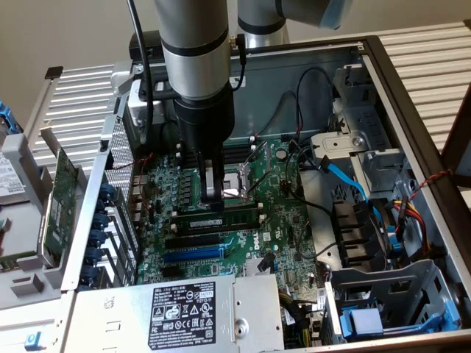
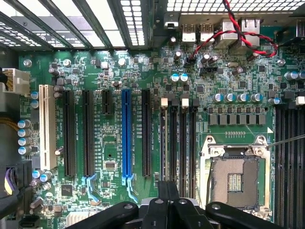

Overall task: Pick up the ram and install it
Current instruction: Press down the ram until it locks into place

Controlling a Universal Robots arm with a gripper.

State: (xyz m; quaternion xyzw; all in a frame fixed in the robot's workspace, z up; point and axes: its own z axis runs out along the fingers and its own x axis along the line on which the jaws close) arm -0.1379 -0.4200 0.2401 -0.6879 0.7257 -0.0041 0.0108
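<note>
The ram [image 1: 221, 221] stands on edge in a memory slot on the motherboard [image 1: 287, 220], just below the CPU socket [image 1: 239, 184] in the exterior view. The gripper [image 1: 214, 197], fingers together, hangs right above the stick; whether it grips it I cannot tell. A "DELL" mark shows on the board; the power supply [image 1: 199, 312] label's small print is unreadable.

Exterior view looks down at an angle into the open computer case [image 1: 383, 95], standing well back, taking in the whole motherboard [image 1: 221, 220]. Wrist view sits close above that board, facing straight down along the claw [image 2: 167, 202]. Both catch the CPU socket [image 1: 235, 180] and blue slot [image 2: 126, 136].
</note>
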